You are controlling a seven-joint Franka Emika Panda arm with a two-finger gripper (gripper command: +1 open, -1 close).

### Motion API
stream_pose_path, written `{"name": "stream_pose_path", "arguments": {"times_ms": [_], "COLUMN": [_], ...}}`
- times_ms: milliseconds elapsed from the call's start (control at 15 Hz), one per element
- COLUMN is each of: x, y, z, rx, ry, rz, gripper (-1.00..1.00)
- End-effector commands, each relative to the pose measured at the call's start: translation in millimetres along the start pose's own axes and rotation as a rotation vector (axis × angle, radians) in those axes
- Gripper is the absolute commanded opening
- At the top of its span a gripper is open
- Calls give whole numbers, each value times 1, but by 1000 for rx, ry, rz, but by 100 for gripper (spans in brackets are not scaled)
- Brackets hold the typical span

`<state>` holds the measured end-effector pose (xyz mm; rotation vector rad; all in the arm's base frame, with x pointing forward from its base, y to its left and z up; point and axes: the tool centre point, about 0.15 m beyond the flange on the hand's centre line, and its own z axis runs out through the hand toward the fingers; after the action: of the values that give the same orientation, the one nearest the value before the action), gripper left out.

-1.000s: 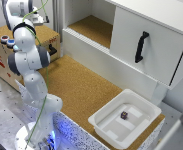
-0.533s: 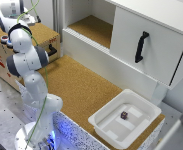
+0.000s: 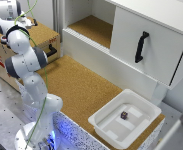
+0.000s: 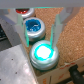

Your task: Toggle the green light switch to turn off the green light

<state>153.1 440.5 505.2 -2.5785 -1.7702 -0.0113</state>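
Green light switch (image 4: 43,52) lit, teal cap glowing bright inside a pale rim, seated on the cork-topped brown box, grey metal table off to the side. Green light (image 4: 42,50) on, casting teal onto the nearer finger. Blue-capped button (image 4: 34,27) just beside the green switch, next in the row; red-capped button (image 4: 22,11) beyond the blue one, farthest from the green switch. Gripper (image 4: 41,30) spread wide, nothing between the fingers, hanging above the row with one finger (image 4: 56,31) near the green cap and the other near the blue one; contact with any button not discernible.

In the exterior view, Panda arm (image 3: 26,60) bent back over the brown box (image 3: 41,37) at the far end of the cork-topped table (image 3: 78,85); buttons themselves hidden there behind the arm. White cabinet (image 3: 141,40) with black handle (image 3: 141,47) across the cork from the box. White tray (image 3: 126,120) at the cork's near edge, holding one small dark object (image 3: 124,115).
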Motion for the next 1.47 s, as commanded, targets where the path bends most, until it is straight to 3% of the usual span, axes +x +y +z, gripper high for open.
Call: {"name": "stream_pose_path", "arguments": {"times_ms": [0, 733, 933, 1067, 1267, 1400], "x": [16, 7, 9, 6, -1, -2], "y": [17, 1, -1, 0, -9, -17], "z": [14, 55, 81, 109, 34, -12], "rx": [12, 98, 120, 128, -8, -68], "ry": [-1, -14, -47, -105, 26, 43], "rz": [-17, 14, 15, 61, 104, 83], "gripper": [-100, -100, -100, -100, -100, -100]}}
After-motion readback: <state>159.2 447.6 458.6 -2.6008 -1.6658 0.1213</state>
